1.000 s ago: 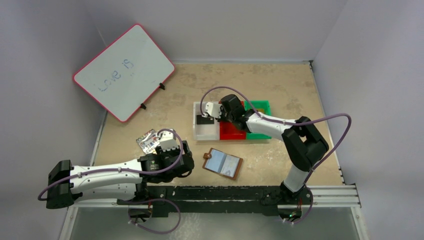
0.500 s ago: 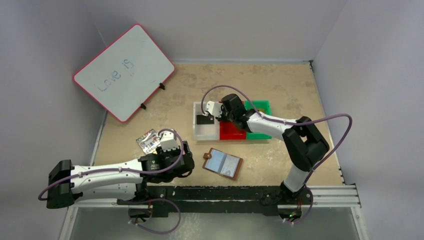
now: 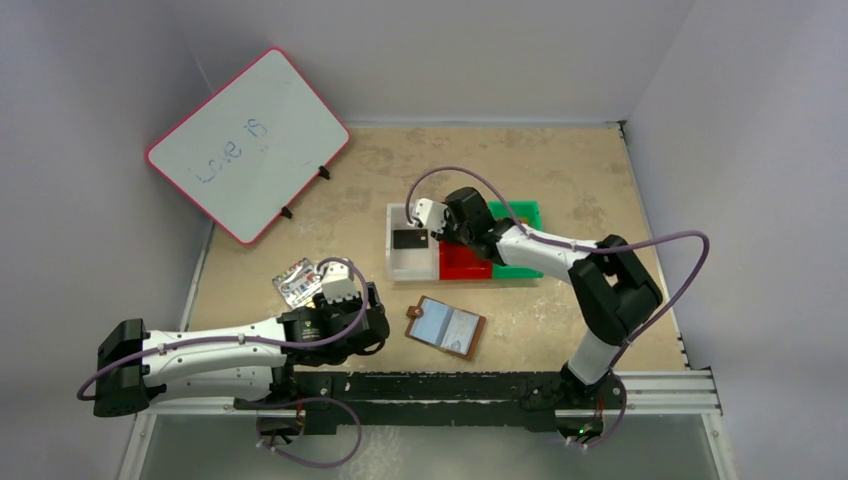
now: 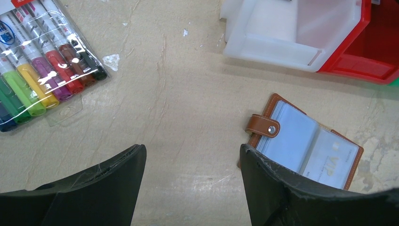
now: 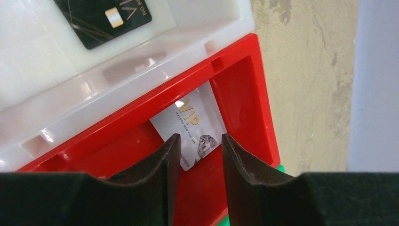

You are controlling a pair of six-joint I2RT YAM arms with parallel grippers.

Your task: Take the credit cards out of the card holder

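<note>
The brown card holder (image 3: 447,327) lies open on the table, its snap tab to the left. Through its right clear sleeve (image 4: 336,157) a pale card with VIP lettering shows. A black credit card (image 5: 103,19) lies flat in the white bin (image 3: 400,262). A silvery credit card (image 5: 190,125) rests in the red bin (image 5: 249,84). My right gripper (image 5: 200,141) hovers open over the red bin, nothing between its fingers. My left gripper (image 4: 193,153) is open above bare table, its right finger (image 4: 277,188) overlapping the holder's left edge.
A clear pack of coloured markers (image 4: 42,70) lies left of the left gripper. A green bin (image 3: 520,215) adjoins the red one. A pink-rimmed whiteboard (image 3: 248,140) stands at the back left. Walls close in the table on three sides.
The right gripper's jaws have widened and it has barely moved from beside the black card, which still lies in the white bin. The left arm has barely moved.
</note>
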